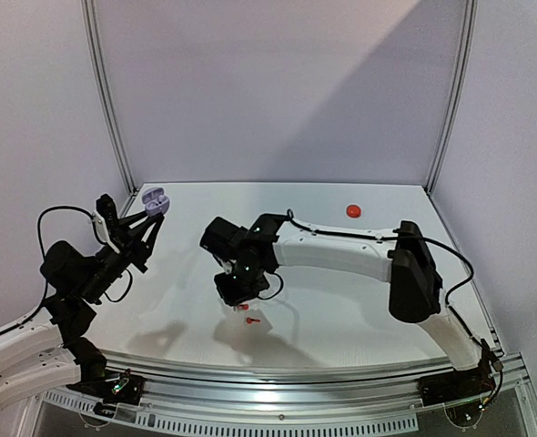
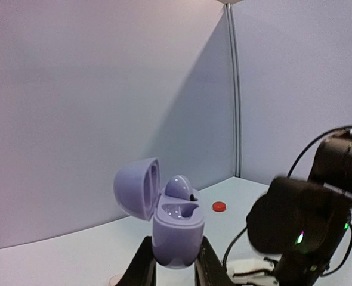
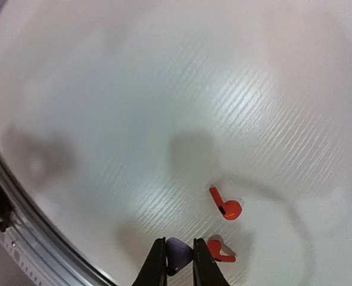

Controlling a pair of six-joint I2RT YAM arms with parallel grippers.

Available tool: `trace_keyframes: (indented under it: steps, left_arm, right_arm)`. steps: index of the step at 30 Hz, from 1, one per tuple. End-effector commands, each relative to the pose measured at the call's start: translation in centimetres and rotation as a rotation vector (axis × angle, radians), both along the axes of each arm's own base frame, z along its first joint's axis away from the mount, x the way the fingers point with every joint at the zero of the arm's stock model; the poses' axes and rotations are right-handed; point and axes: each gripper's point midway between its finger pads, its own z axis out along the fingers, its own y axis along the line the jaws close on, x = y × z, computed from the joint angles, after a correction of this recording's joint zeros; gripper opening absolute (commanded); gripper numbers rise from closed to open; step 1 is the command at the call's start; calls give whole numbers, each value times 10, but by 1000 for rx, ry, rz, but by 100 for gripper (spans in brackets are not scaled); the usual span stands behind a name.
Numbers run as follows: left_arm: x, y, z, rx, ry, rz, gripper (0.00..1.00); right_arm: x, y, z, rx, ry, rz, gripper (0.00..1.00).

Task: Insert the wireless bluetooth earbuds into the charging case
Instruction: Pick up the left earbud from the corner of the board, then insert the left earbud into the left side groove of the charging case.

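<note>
Between the right gripper's (image 3: 179,245) closed fingers sits one lavender earbud (image 3: 177,257); two red-orange earbuds (image 3: 227,205) (image 3: 219,249) lie on the surface (image 3: 134,119) just beside it. The left gripper (image 2: 173,245) clamps one open lavender case (image 2: 177,229), with a second lavender earbud (image 2: 177,185) seated inside.

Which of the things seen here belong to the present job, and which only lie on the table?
In the job now:
- open lavender case, gripped in the left hand
- lavender earbud, pinched in the right hand

Lying about for now:
- red earbud and second red earbud, on the table by the right hand
- red round object, far back
</note>
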Motion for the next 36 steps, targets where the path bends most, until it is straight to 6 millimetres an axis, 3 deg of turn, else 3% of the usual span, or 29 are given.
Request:
trace_keyframes:
  steps: [1,4,5,8,9,12,14,18,22,24,26,30,36]
  left_arm:
    - [-4,-6,6,-1,-1,-59,0]
    - [-12,-16,13,0,-4,-134,0]
    - [-15,-20,16,-2,-7,-164,0]
    - [-27,-31,27,-4,-25,-262,0]
    - [-30,-34,30,-2,-33,-292,0]
    - [-46,-44,39,18,-69,-390,0]
    - [-57,-50,45,34,-99,-460,0]
    - [-83,-63,52,61,-120,-639,0]
    - [-86,-66,56,40,-100,-692,0]
    - [-86,-67,57,44,-115,-694,0]
    - [-88,-68,58,60,-143,-702,0]
    - [-89,-69,60,61,-140,-717,0]
    - [-92,-69,58,52,-102,-741,0]
  right_arm:
    - [6,15,133,243,-231,152,0]
    - [4,11,212,379,-383,226,0]
    - [2,8,245,442,-444,250,0]
    - [-9,7,315,588,-612,320,0]
    - [-15,5,347,668,-674,333,0]
    - [-37,5,396,780,-808,423,0]
    - [-55,11,411,824,-860,519,0]
    - [-73,21,422,873,-876,619,0]
    - [-95,38,411,879,-875,719,0]
    - [-102,47,397,836,-886,770,0]
    - [-104,52,386,797,-900,793,0]
    - [-106,53,383,791,-896,800,0]
    - [-106,45,370,703,-891,812,0]
